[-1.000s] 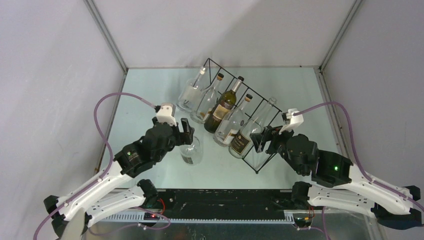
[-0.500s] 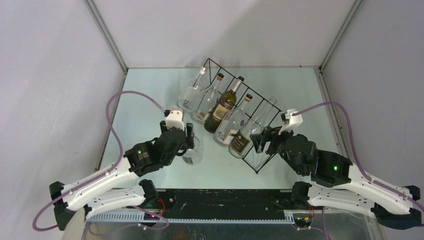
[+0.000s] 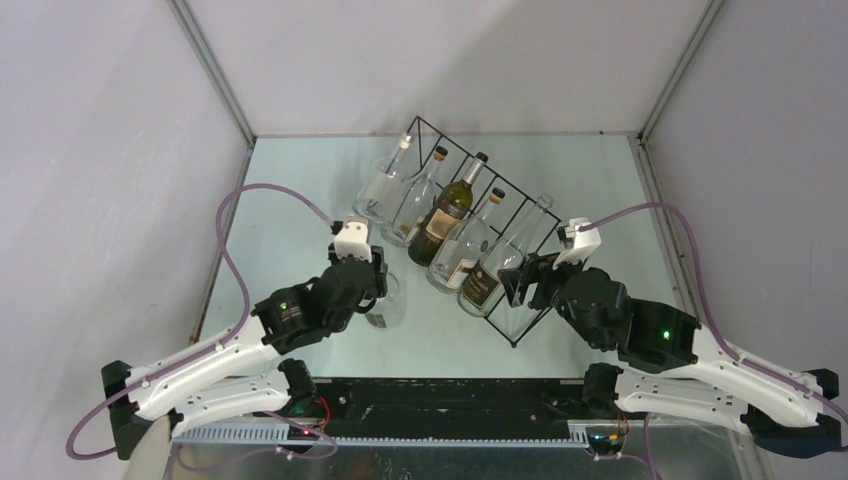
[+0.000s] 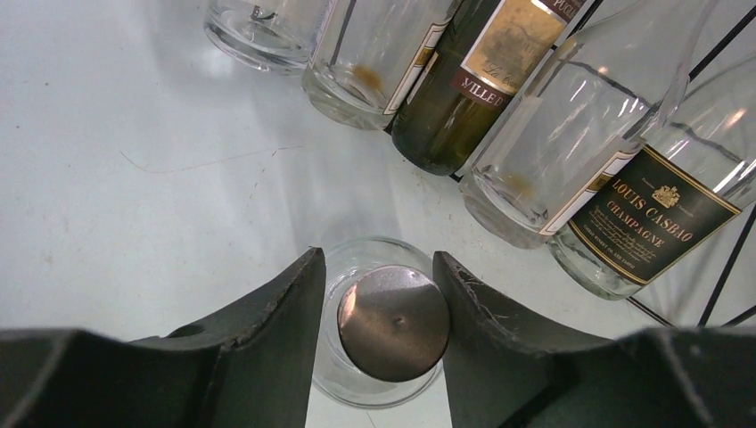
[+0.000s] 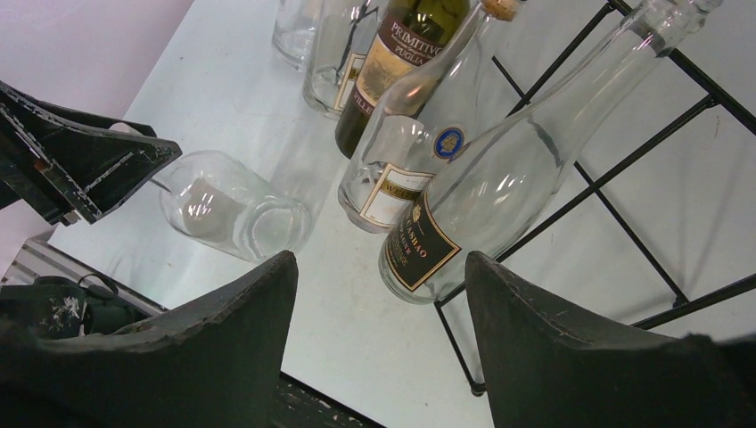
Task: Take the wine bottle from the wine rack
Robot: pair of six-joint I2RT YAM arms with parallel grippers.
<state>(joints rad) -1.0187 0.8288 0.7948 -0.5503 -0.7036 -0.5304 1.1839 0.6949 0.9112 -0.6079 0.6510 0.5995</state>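
Because the left gripper (image 4: 377,267) hangs straight over the wine bottle (image 3: 386,309), the overhead view hides the bottle's neck and shows only its clear glass base below the black fingers. The bottle stands upright on the table (image 3: 290,200), off the wine rack (image 5: 606,178) and near the bases of the bottles left in it. In the left wrist view its grey cap (image 4: 392,323) sits between the two fingers. One finger looks to touch the cap's edge and a sliver of glass shows beside the other, so whether they pinch it cannot be told. The right gripper (image 5: 382,259) stands open near the rack's near end, jaws wide apart with nothing between them; whether it touches the wire is unclear. Five other bottles (image 3: 445,215) lean in the rack in a row, their necks cut off in the left wrist view and their labels only partly legible — one reads champagne (image 4: 655,218). The table is pale and glossy, lightly scratched, mirroring the glass. Plain grey-white walls (image 3: 120,150) close it in on three sides, with metal struts (image 3: 213,75) rising from the far corners.
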